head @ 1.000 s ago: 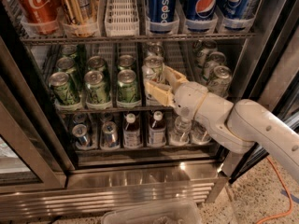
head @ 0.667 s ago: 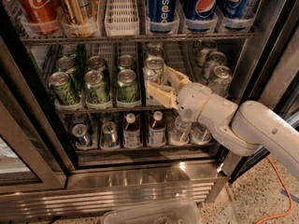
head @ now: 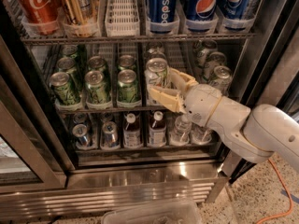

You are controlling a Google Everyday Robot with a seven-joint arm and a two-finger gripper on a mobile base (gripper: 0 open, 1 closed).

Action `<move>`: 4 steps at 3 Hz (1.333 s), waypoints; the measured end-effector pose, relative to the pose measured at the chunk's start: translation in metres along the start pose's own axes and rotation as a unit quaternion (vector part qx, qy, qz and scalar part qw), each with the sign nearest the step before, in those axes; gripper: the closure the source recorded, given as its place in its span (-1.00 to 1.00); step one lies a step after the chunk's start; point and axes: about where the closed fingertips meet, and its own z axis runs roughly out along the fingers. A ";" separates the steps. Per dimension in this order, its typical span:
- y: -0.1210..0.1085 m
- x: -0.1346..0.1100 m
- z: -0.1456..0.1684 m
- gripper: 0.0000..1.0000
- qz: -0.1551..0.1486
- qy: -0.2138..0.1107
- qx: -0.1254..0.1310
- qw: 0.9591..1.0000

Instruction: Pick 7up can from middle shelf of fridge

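Observation:
The 7up can (head: 156, 73), pale silver with green print, stands at the front of a lane on the middle shelf (head: 107, 108) of the fridge (head: 140, 176). My gripper (head: 161, 83) reaches in from the right on a white arm (head: 243, 125). Its tan fingers (head: 164, 100) sit on either side of the can's lower right part and press against it. The can's top stands a little higher than the tops of the green cans (head: 127, 85) to its left. The can's base is hidden behind the lower finger.
Pepsi cans (head: 161, 6) and a Coke can (head: 36, 6) fill the rack above. Small bottles (head: 132, 129) and cans stand on the rack below. More silver cans (head: 219, 78) sit right of my gripper. A clear plastic bin (head: 154, 213) lies on the floor, and an orange cable (head: 275, 204) runs at the right.
My gripper and arm have drawn back slightly out of the fridge. The can itself has come forward a little with them.

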 end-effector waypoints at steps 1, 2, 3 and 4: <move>0.013 -0.015 -0.015 1.00 -0.006 -0.006 0.002 1.000; 0.024 -0.025 -0.033 1.00 -0.008 -0.006 0.011 1.000; 0.036 -0.036 -0.057 1.00 -0.010 -0.005 0.029 1.000; 0.037 -0.037 -0.057 1.00 -0.011 -0.006 0.029 0.999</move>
